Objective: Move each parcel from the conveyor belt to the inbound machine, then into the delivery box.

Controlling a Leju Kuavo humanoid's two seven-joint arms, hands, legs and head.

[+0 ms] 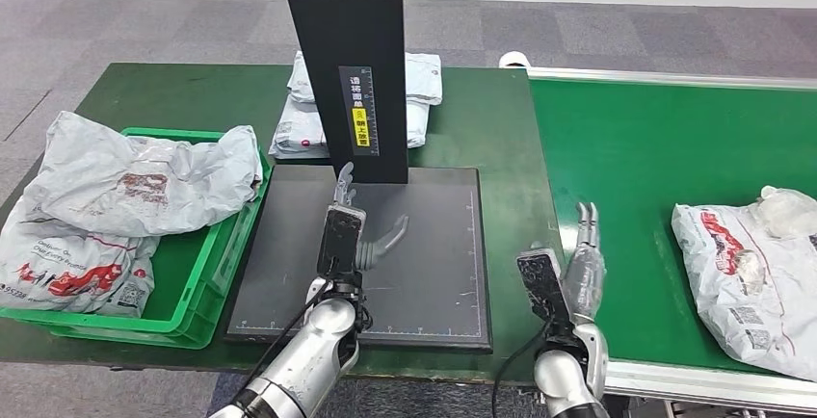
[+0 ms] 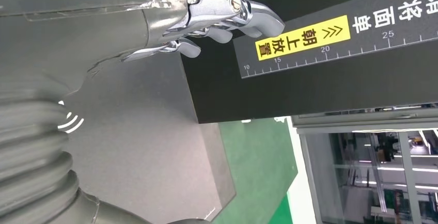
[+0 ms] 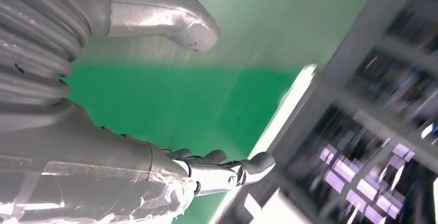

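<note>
On the dark scanner plate (image 1: 424, 245) in the middle of the green table (image 1: 173, 100), the left hand (image 1: 349, 230) hovers empty, its fingers spread and stretched toward the black upright post (image 1: 352, 62) that rises from the plate's far edge; the left wrist view shows the fingertips (image 2: 258, 22) just beside the post's yellow label (image 2: 302, 37) and ruler markings, holding nothing. The right hand (image 1: 578, 264) is also released, fingers straight and apart, poised over the near left edge of the green conveyor belt (image 1: 655, 148); the right wrist view shows its thumb (image 3: 170, 20) and fingers (image 3: 232, 170) open above bare green belt, though that picture is blurred. A grey plastic parcel (image 1: 751, 274) with red printing lies on the belt well to the right of the right hand, with a clear plastic bundle (image 1: 790, 208) resting at its far end. To the left of the plate sits a green crate (image 1: 207, 274), filled with two grey parcels: one (image 1: 144, 182) lying across the top and draping over the rim, another (image 1: 72, 269) beneath it at the near left corner. Behind the post, a stack of pale parcels (image 1: 419, 100) rests on the table's far side.
</note>
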